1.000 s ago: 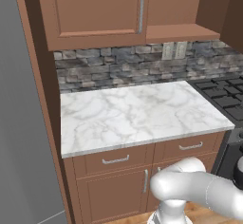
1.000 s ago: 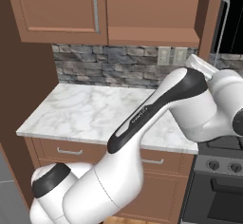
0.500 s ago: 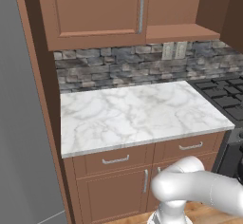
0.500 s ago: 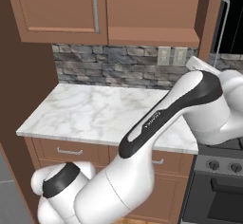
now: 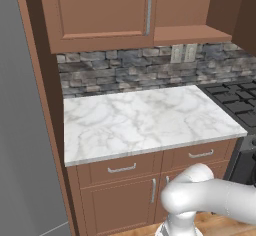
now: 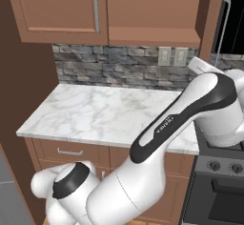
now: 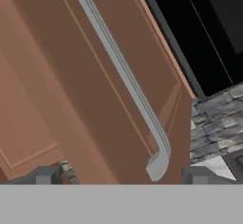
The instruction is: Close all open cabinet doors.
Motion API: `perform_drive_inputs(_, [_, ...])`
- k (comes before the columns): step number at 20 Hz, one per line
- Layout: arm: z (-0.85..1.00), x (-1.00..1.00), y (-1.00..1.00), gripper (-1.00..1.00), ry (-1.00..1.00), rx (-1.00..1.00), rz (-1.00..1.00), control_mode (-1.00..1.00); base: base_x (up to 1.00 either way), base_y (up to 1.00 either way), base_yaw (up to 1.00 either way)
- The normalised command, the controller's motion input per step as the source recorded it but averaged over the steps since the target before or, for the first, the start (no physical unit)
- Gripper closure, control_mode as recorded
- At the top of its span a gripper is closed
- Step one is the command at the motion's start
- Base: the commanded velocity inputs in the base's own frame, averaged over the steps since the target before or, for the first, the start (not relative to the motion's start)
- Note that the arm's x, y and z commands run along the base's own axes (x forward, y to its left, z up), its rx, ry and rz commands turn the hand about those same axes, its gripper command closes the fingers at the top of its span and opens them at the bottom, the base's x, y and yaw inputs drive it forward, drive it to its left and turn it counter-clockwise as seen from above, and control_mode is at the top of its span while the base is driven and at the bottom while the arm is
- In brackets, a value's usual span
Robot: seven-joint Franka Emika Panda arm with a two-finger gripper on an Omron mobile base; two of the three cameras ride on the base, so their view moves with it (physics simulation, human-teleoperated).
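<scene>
An open cabinet door [image 6: 215, 24] stands edge-on at the right of the wall cabinets, its silver bar handle [image 6: 224, 26] facing the stove side. In the hand view this door [image 7: 57, 85] is close ahead and its handle [image 7: 124, 76] runs diagonally, with its lower end between my two fingertips. My gripper [image 7: 121, 176] is open and holds nothing. The left cabinet door [image 5: 100, 10] is shut, with its handle [image 5: 149, 7] at its right edge. My arm [image 6: 190, 109] reaches up and to the right toward the open door.
A marble counter [image 5: 145, 122] lies below the cabinets, with a stone backsplash [image 5: 125, 70] and wall outlets [image 5: 183, 53]. A black stove [image 5: 235, 97] adjoins at the right. A dark panel [image 7: 204, 33] hangs beside the open door. Base drawers and doors [image 5: 122, 169] sit under the counter.
My arm has swung further right and slightly down toward the open door. The cabinet doors have not moved, and the gripper stays open.
</scene>
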Motion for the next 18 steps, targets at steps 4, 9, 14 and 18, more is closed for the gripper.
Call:
perform_drive_inputs(4, [0.0, 0.22, 0.46, -1.0, -0.03, 0.0, 0.0, -1.0, 0.0, 0.0, 0.0])
perform_drive_inputs(9, [0.0, 0.21, 0.53, -1.0, -0.04, 0.0, 0.0, -1.0, 0.0, 0.0, 0.0])
perform_drive_inputs(14, [0.0, 0.19, 0.5, -1.0, -0.06, 0.0, 0.0, -1.0, 0.0, 0.0, 0.0])
perform_drive_inputs(18, [0.0, 0.11, 0.44, -1.0, -0.02, 0.0, 0.0, -1.0, 0.0, 0.0, 0.0])
